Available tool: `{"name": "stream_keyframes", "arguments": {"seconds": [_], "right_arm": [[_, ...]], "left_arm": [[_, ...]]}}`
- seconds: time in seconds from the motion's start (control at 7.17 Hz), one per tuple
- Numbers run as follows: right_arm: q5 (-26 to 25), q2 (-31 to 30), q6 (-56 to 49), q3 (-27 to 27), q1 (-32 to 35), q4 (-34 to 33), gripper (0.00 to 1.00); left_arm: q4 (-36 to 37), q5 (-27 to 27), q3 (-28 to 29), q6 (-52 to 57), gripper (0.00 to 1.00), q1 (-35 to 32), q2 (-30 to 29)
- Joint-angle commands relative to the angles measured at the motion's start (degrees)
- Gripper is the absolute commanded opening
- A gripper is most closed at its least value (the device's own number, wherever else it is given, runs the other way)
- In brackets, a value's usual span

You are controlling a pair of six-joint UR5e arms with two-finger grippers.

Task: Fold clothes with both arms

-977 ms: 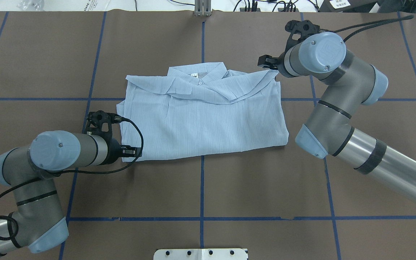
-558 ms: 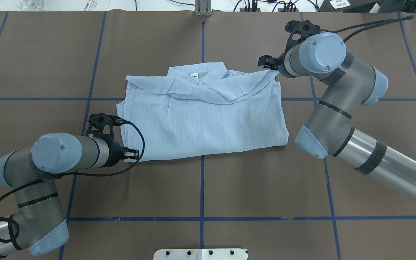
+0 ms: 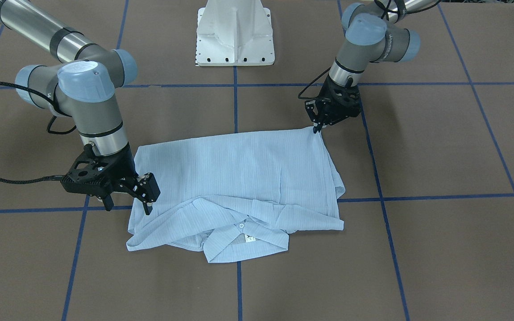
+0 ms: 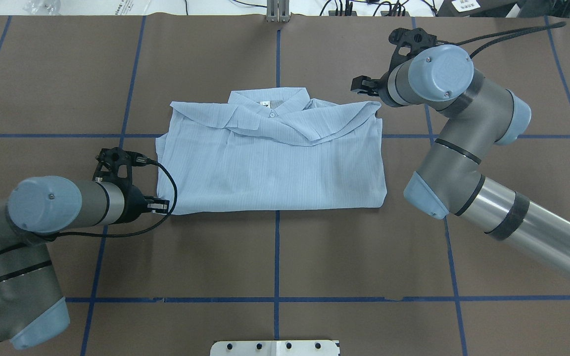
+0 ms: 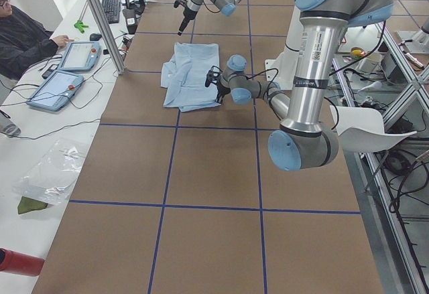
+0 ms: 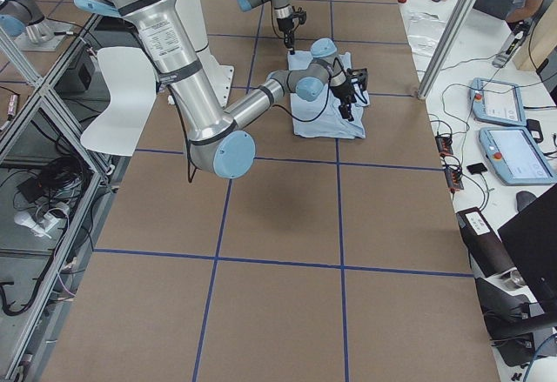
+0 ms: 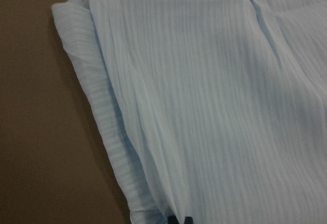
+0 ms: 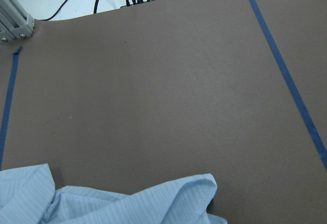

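Observation:
The light blue striped shirt lies folded in a rectangle at the table's middle, collar and label on the far side; it also shows in the front view. My left gripper is low at the shirt's near left corner and shut on the fabric edge there; the left wrist view is filled with shirt. My right gripper is open and empty by the far right shoulder corner. The right wrist view shows that corner free on the table.
The brown table cover carries a grid of blue tape lines. The white pedestal base stands at the robot's side. An aluminium post and cables sit at the far edge. Operators and tablets are beside the table.
My left gripper has pulled leftward and dragged the shirt a little to the left, straightening its near edge. My right gripper has stayed almost in place.

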Motion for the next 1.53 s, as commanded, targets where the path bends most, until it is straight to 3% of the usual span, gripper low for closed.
{"name": "stream_keyframes", "arguments": {"seconds": [0.0,0.14,0.28,0.84,0.98,1.12,1.26,1.4], "right_arm": [[-0.06,0.01,1.01,1.82,-1.31,-0.16,1.00],[-0.06,0.01,1.97,3.05,-1.84,-0.68,1.00],[-0.15,0.01,2.51,3.84,-2.37,-1.29,1.00],[-0.50,4.12,6.98,7.54,-5.00,-8.49,1.00],[-0.41,5.53,7.52,7.46,-5.44,-9.64,1.00],[-0.50,5.98,7.52,7.28,-5.71,-9.82,1.00],[-0.50,6.33,7.87,6.93,-5.97,-10.09,1.00],[-0.50,8.60,10.22,6.76,-6.32,-13.83,1.00]], "left_arm": [[0.00,0.02,2.82,9.92,0.00,-7.81,0.83],[-0.44,-0.06,7.37,14.93,0.00,-12.98,-0.83],[-0.44,-0.07,14.46,18.03,0.00,-16.86,-7.28],[-10.52,0.89,55.30,18.23,0.00,-24.10,-37.50],[-11.59,0.73,57.75,18.15,0.00,-24.81,-39.67],[-12.74,0.29,57.34,18.49,0.69,-25.34,-39.00],[-14.92,-0.32,52.55,22.67,1.00,-25.86,-34.55],[-15.29,-6.68,48.33,26.80,1.00,-27.78,-30.68]]}}
